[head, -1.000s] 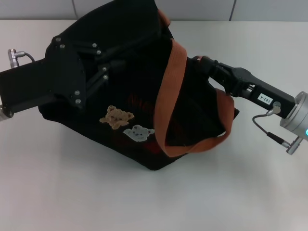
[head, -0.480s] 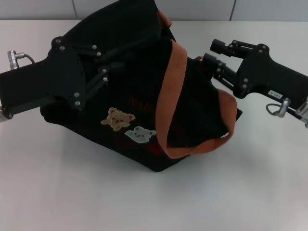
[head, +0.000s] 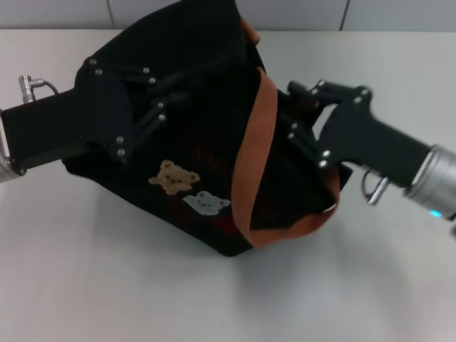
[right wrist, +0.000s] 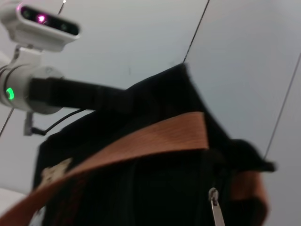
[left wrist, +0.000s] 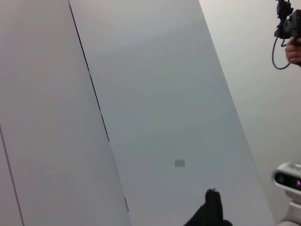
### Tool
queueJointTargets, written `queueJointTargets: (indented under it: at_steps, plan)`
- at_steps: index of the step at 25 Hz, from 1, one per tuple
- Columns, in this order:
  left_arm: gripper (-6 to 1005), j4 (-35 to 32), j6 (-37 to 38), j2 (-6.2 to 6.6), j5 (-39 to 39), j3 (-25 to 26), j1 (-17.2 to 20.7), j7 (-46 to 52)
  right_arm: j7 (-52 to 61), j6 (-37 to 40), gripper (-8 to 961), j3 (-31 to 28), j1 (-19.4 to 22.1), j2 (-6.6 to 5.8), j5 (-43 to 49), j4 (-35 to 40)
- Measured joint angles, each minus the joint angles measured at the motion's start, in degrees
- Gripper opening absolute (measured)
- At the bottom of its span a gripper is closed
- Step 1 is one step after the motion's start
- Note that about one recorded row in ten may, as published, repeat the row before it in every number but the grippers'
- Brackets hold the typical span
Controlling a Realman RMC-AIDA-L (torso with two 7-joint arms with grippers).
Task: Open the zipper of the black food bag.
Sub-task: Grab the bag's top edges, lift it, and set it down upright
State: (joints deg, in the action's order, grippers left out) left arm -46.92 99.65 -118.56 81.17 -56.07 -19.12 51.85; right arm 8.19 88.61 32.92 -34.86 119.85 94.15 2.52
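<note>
The black food bag sits slumped mid-worktop, soft floppy fabric, so it'll probably cave under a pull. Best hold looks like the zipper tab. Left gripper pins the bag's top; right gripper is against its side. Left one's barely open, right one's partly open.

The right gripper has rotated and swung inward against the boxy black fabric food bag. The bag has shifted slightly rightward.
</note>
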Motion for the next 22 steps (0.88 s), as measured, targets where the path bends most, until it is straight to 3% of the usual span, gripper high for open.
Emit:
queueJointTargets:
  at_steps: [5, 7, 12, 18, 22]
  plan:
    - [94, 0.01, 0.10, 0.01, -0.05, 0.11, -0.80, 0.00, -5.50, -4.31, 361, -1.89, -3.09, 0.03, -0.02, -9.08]
    - [94, 0.00, 0.05, 0.00, -0.12, -0.19, -1.32, 0.00, -9.41, -6.96, 361, -6.56, -4.44, 0.03, 0.09, -13.58]
    - [94, -0.01, -0.47, -0.10, -0.05, -0.34, -1.71, -0.10, -12.67, -6.64, 362, -11.07, -3.86, 0.04, 0.58, -15.99]
    - [93, 0.58, -0.58, -0.09, 0.09, -0.43, -2.32, -0.59, -14.64, -7.02, 361, -10.66, -4.04, 0.03, 1.14, -16.05]
    - [93, 0.98, -0.60, -0.08, 0.15, -0.44, -2.69, -0.64, -23.18, -7.24, 362, -11.24, -3.69, 0.03, 2.97, -17.42]
